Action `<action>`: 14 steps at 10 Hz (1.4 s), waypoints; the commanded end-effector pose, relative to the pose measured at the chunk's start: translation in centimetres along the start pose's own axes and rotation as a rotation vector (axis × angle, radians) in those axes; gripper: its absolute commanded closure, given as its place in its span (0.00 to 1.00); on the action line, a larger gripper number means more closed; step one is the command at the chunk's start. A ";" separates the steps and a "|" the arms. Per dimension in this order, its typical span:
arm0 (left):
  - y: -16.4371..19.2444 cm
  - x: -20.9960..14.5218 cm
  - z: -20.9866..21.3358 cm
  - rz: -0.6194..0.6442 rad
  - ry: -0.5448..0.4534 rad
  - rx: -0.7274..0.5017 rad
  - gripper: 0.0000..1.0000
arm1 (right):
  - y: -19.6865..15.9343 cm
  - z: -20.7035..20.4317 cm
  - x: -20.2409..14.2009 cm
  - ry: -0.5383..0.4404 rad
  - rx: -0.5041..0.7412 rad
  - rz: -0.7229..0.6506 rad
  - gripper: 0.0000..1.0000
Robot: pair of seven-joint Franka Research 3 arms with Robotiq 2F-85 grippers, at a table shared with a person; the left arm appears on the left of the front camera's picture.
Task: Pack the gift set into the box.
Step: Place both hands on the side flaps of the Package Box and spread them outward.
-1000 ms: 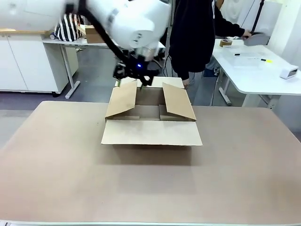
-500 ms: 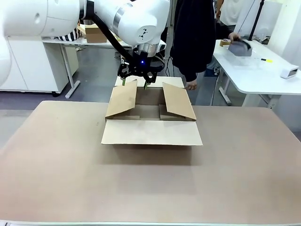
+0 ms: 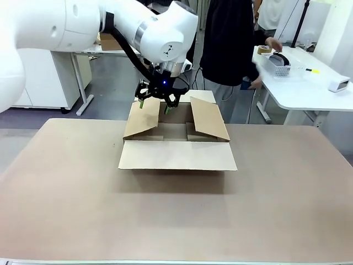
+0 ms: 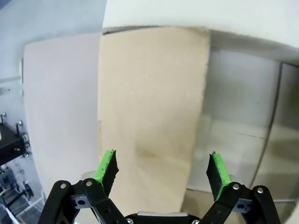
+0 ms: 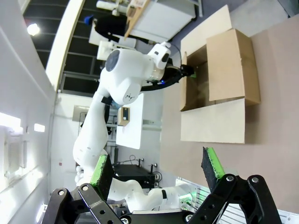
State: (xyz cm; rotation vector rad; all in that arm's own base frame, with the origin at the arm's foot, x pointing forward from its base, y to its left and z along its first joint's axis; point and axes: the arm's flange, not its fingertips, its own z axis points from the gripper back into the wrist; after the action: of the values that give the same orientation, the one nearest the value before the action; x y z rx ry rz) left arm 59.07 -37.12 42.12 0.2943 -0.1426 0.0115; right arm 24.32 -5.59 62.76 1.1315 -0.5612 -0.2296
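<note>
Box [image 3: 176,156]: plain brown corrugated cardboard, shallow rectangle, mid-table toward 12 o'clock; four flaps open, side flaps slanting up, near flap flat toward 6 o'clock.
Left gripper [image 3: 154,106]: fingers apart, green pads either side of the 9 o'clock flap [image 4: 149,102] at its far end, contact unclear.
Right gripper [image 5: 156,161]: fingers apart, empty, high above table.
Table [image 3: 66,210]: smooth beige, open surface at 3, 6, 9 o'clock of box.
Person [image 3: 229,38]: dark top, beyond far edge, 1 o'clock.

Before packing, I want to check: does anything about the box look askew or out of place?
The box's side flaps lean inward over its opening, narrowing it; the near flap lies flat. The open left gripper hovers by the left one.
</note>
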 end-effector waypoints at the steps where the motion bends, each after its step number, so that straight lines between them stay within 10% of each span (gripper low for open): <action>1: 1.0 -0.1 -0.8 -0.012 0.050 0.023 0.00 | 0.1 -0.2 0.2 -0.001 0.026 0.023 0.00; 9: 8.2 -1.0 3.4 0.094 -0.040 0.106 0.00 | 0.1 -0.2 0.2 -0.001 0.026 0.023 0.00; 14: 16.3 -0.7 3.4 0.204 0.010 -0.074 0.00 | 0.1 -0.2 0.2 -0.001 0.026 0.023 0.00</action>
State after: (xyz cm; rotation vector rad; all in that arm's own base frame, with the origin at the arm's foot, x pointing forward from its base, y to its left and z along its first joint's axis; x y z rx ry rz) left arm 58.97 -24.25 50.74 0.2718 -0.1681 0.2102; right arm 24.32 -5.59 62.75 1.1305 -0.5609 -0.2294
